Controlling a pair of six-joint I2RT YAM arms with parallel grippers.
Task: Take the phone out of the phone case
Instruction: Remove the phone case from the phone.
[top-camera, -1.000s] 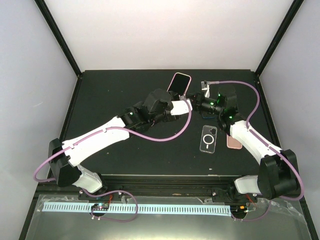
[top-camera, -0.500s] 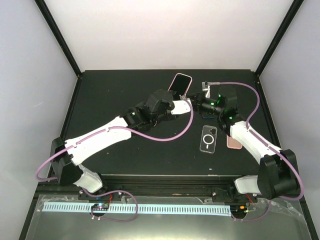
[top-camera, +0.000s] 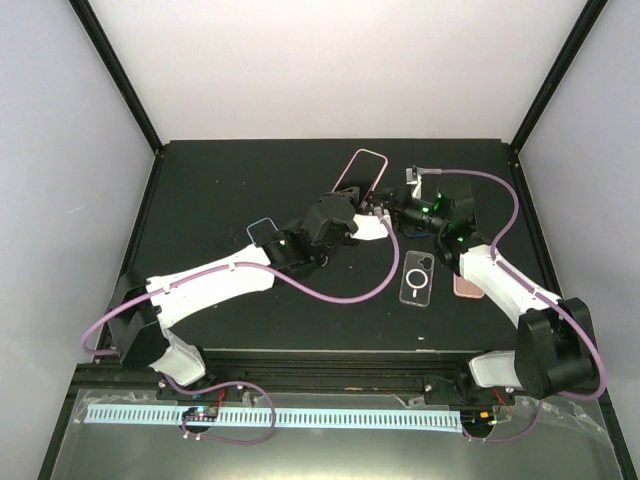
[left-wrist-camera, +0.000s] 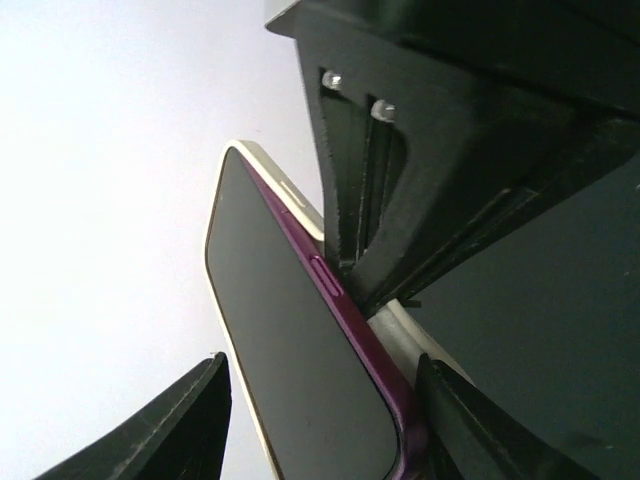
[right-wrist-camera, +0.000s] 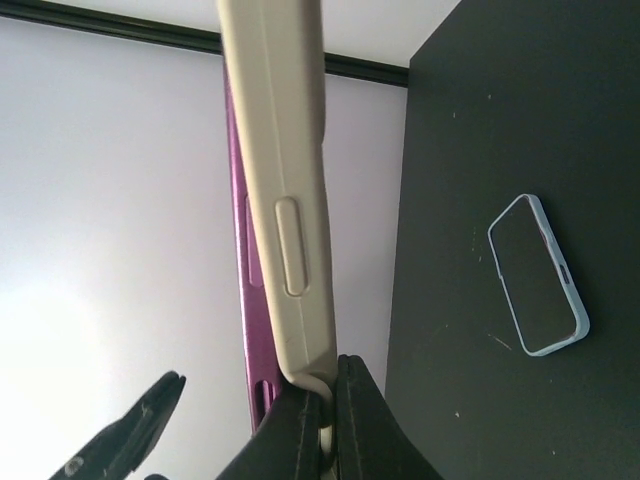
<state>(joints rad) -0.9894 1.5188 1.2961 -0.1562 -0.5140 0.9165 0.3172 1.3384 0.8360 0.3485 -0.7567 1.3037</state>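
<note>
The phone (left-wrist-camera: 290, 300), rigid and slick-sided in its bendier cream phone case (right-wrist-camera: 285, 200), hangs tilted over the far middle of the worktop (top-camera: 220, 180). The right claw (right-wrist-camera: 330, 395) is pinched tight on the case's bottom lip, so the phone is probably best taken across its purple long edges; the left claw (left-wrist-camera: 322, 370) straddles them about half spread, though whether it grips cannot be told. Since a second ago the left arm has swung, uncovering an empty blue-rimmed phone (top-camera: 262, 228) case, and the cased phone now shows its dark side.
</note>
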